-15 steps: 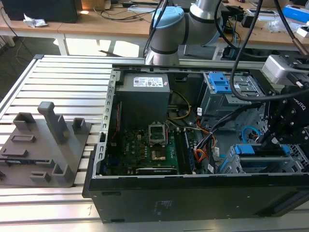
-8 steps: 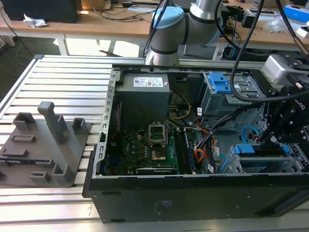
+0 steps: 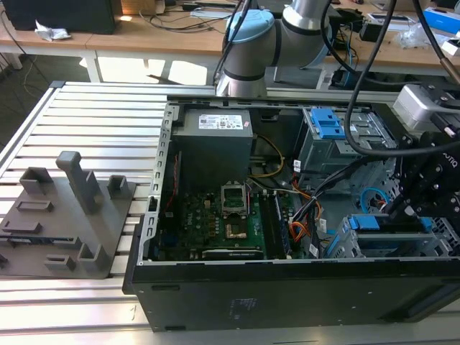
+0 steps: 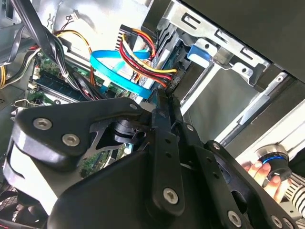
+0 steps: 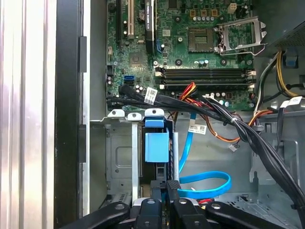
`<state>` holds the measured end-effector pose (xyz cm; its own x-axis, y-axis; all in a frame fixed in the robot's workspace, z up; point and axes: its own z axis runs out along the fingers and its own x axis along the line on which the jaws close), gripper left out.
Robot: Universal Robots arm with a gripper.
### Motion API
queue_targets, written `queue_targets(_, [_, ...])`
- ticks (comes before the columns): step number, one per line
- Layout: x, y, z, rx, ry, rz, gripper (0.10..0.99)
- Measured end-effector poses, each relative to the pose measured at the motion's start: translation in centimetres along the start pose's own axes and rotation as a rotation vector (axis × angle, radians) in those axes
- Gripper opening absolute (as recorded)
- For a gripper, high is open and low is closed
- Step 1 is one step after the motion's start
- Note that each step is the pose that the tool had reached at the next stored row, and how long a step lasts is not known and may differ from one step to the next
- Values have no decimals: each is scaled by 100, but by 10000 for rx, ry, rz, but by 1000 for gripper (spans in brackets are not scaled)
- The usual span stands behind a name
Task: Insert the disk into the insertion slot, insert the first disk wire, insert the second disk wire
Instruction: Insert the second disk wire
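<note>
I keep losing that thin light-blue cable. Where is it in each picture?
Exterior view: the blue cable curls inside the case, toward the exterior view's right.
Second wrist view: the cable is a flat band passing under the red-yellow wires.
First wrist view: it loops beside the blue carrier.
Shared landmark: the green motherboard.

The exterior view stood off the arm, looking down at an angle over the open computer case (image 3: 154,215) on the slatted table (image 3: 86,122), far enough back to take in the whole case. The first wrist view looked straight down into that case, close over the motherboard (image 5: 190,47) and the insertion slot (image 5: 119,157). The second wrist view sat very near the gripper (image 4: 164,102), looking along it. Both wrist views shared the second disk wire (image 5: 205,183).
</note>
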<state>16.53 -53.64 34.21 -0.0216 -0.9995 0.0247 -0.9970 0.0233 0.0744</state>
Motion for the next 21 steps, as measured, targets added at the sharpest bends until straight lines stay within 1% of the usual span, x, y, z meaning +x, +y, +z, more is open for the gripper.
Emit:
queue_targets(3, [0,-11,8,-14,-3,6,161])
queue_targets(6, [0,-13,20,-19,-34,3,161])
queue_targets(9, [-1,-14,43,-19,-30,3,161])
queue_targets(14, [-1,-15,52,-18,-40,2,161])
queue_targets(16, [-1,-15,53,-19,-40,2,173])
queue_targets(17, [-1,-15,53,-19,-32,2,239])
queue_targets(18, [0,-14,42,-18,-21,4,239])
queue_targets(19, [1,-12,9,-19,-25,4,239])
queue_targets(21, [4,0,-148,-18,3,6,239])
